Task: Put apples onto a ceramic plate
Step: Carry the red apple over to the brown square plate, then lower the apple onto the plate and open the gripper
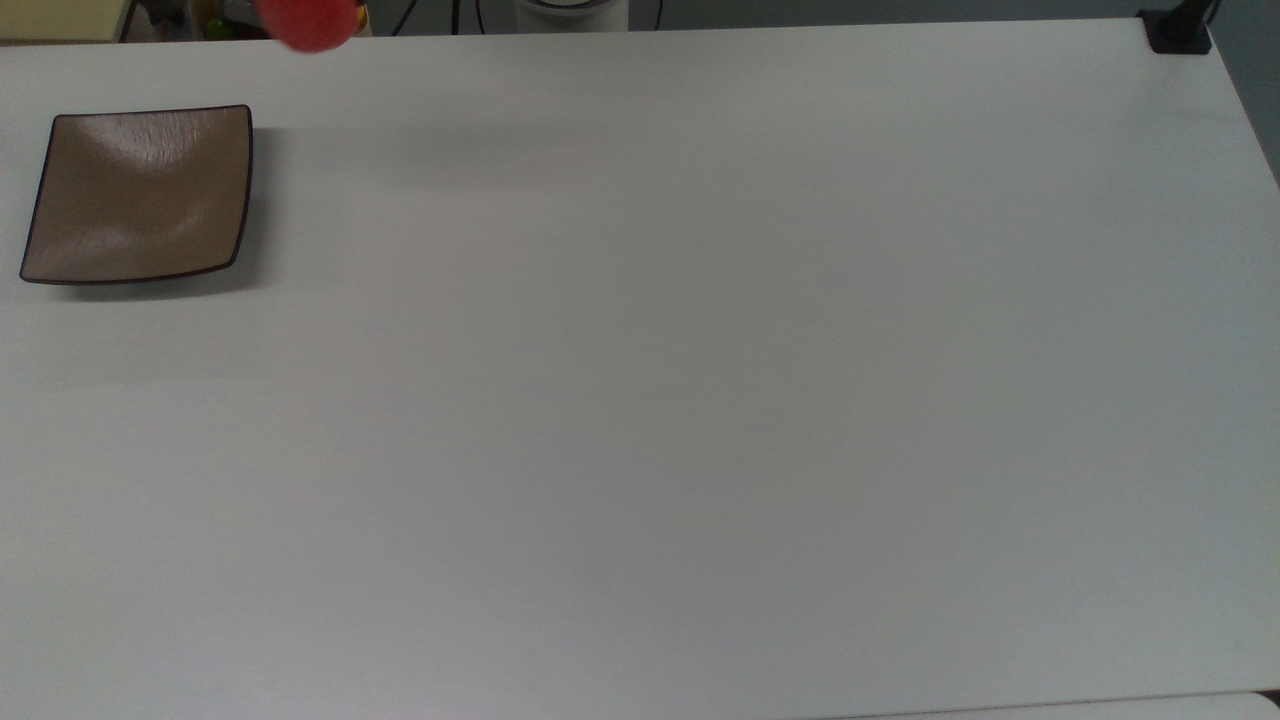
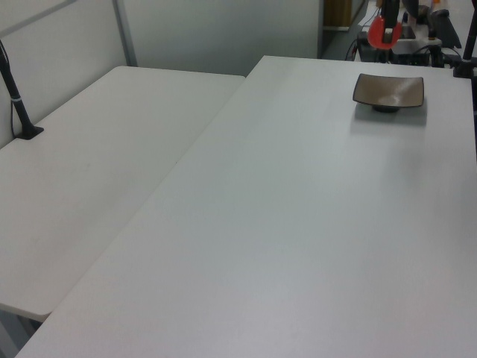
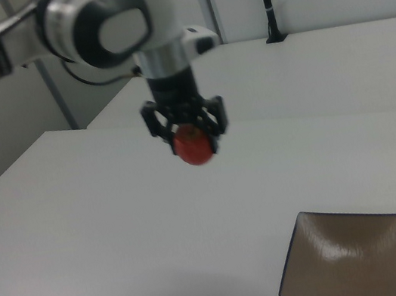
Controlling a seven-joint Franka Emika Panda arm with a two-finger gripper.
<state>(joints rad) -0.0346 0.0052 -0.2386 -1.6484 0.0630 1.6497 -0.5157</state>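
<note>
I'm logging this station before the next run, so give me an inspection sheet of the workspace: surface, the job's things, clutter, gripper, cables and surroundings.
Surface: white table, bare apart from the plate.
Job's things: ceramic plate has nothing on it, at the top view's left; apple is held in the air, not over the plate.
Clutter: nothing seen on the table.
Gripper: gripper is shut on the apple, well above the table.
Cables: dark cables behind the table's far edge in the top view.
Surroundings: second white table alongside; black clamp post on it.
</note>
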